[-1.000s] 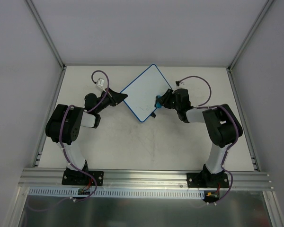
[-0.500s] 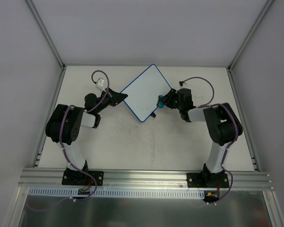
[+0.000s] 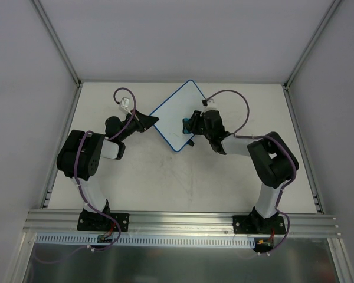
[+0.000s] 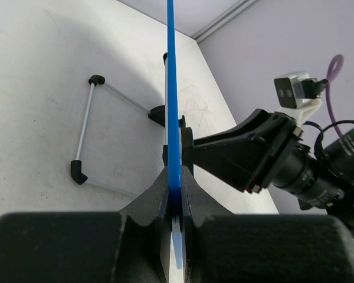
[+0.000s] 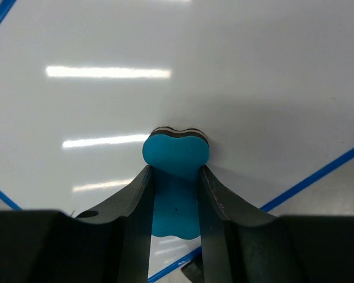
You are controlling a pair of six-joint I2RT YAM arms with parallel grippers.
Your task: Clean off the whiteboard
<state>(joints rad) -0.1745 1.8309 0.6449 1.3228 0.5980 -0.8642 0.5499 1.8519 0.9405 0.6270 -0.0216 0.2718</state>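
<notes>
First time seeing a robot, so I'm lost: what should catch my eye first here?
The white, blue-rimmed whiteboard at the table's far middle, its left corner clamped in the left arm's fingers. Against its face, the right arm's fingers press a small blue eraser.

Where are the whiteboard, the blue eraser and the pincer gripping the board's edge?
whiteboard (image 3: 174, 115): top view, middle of its white face
eraser (image 5: 176, 154): right wrist view, its blue rounded end
left pincer (image 4: 174, 186): left wrist view, between its two fingertips

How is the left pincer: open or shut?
Shut. In the left wrist view the left pincer clamps the blue-rimmed flat white whiteboard edge-on, both fingers against it.
</notes>
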